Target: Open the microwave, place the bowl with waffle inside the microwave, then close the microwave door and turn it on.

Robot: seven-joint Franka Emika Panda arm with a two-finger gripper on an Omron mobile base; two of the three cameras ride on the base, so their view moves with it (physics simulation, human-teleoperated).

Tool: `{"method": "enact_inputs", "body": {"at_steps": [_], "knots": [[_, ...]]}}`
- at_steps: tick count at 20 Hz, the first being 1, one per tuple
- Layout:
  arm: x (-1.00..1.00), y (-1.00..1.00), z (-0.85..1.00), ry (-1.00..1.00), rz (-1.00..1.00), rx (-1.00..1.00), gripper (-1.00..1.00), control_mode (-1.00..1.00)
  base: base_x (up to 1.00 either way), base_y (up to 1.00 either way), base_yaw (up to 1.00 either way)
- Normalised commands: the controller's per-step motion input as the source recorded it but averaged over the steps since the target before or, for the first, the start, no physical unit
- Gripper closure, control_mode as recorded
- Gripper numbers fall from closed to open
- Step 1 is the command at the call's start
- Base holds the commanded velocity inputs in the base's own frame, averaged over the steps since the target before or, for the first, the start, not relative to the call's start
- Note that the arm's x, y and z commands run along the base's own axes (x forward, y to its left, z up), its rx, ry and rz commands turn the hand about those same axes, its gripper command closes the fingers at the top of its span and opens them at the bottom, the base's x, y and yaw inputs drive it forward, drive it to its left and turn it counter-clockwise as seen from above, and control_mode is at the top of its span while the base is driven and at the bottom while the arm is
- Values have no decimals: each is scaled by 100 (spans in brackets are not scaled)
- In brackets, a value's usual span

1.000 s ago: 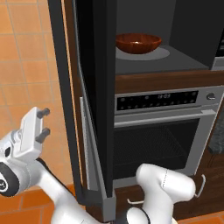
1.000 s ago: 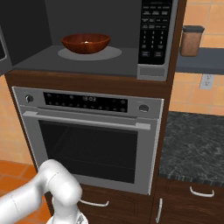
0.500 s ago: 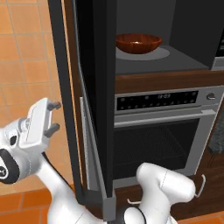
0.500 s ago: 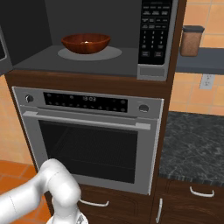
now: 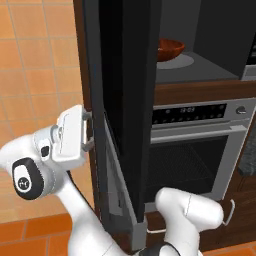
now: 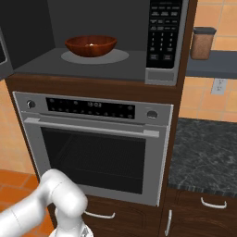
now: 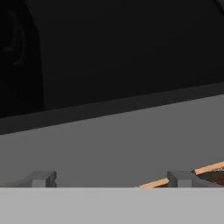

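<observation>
Gripper [image 5: 91,132] is sitting at the far left of the left base view, its two fingers spread wide apart with nothing between them, their tips pointing at the outer face of the microwave door [image 5: 125,100] and lying just beside or against it; I cannot tell whether they are touching. In the hand view the fingertips [image 7: 43,178] are standing well apart at the bottom, facing a grey frame strip with black glass above it. Next to the right, the door is hanging swung out on its left side, seen almost edge-on as a tall dark panel. Past it, the microwave [image 6: 106,65] is standing open, and the bowl [image 6: 90,45] is resting on the round pale turntable [image 6: 118,57] inside the grey cavity, something pale just showing in its middle. Right of the cavity, the black keypad panel [image 6: 165,34] is facing forward. Below, the silver oven [image 6: 95,143] is sitting with its door closed. Farther right, a lidded jar [image 6: 203,43] is standing on a shelf above the dark speckled counter [image 6: 203,157].
</observation>
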Motion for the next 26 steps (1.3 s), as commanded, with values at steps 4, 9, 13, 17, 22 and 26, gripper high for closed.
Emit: {"method": "enact_inputs", "body": {"at_steps": [4,9,13,17,22,26], "knots": [[-23,-49,25,0,0,1,-100,-100,0,0,0],[-17,-71,24,0,0,3,-100,-100,0,0,0],[-2,-82,17,0,0,3,-100,-100,0,0,0],[0,-80,18,0,4,3,-100,-100,0,0,0],[2,-74,14,0,12,5,-100,-100,0,0,0],[18,-61,1,0,33,10,-100,-100,0,0,0]]}}
